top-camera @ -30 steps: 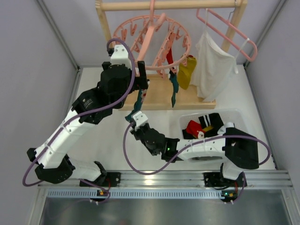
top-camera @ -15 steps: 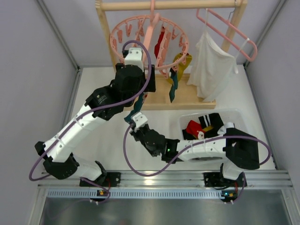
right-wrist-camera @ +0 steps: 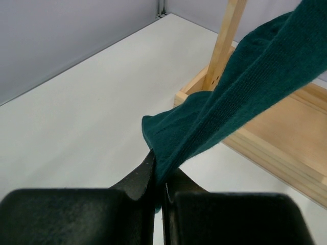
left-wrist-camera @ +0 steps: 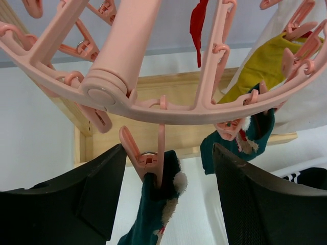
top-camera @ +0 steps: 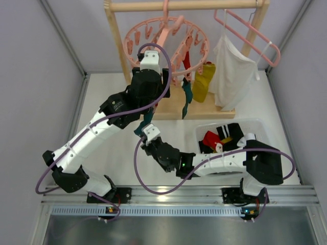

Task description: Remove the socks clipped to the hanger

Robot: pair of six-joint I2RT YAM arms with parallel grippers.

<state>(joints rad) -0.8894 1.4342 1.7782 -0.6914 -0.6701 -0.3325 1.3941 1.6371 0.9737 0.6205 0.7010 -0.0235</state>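
The round pink hanger (top-camera: 126, 43) hangs from the wooden rail, and my left arm (top-camera: 145, 84) reaches up under it. In the left wrist view my left gripper (left-wrist-camera: 168, 189) is open. Its fingers (left-wrist-camera: 76, 199) flank a pink clip (left-wrist-camera: 148, 158) without touching it. That clip pinches a dark teal sock (left-wrist-camera: 153, 214). This sock (right-wrist-camera: 240, 92) stretches down to my right gripper (right-wrist-camera: 161, 178), which is shut on its lower end. A second teal sock (top-camera: 187, 99), a yellow sock (top-camera: 203, 81) and a red sock (top-camera: 186, 60) also hang clipped to the ring (left-wrist-camera: 153, 109).
A clear bin (top-camera: 255, 125) at the right holds red and black socks. A white cloth (top-camera: 232, 71) hangs on a plain pink hanger (top-camera: 255, 33). The wooden rack's base (top-camera: 173, 104) lies under the ring, with an upright post (right-wrist-camera: 225, 41) near the stretched sock.
My left arm has moved right and down under the ring, and its jaws have narrowed around the clip. The ring has swung. The right gripper holds the sock as before.
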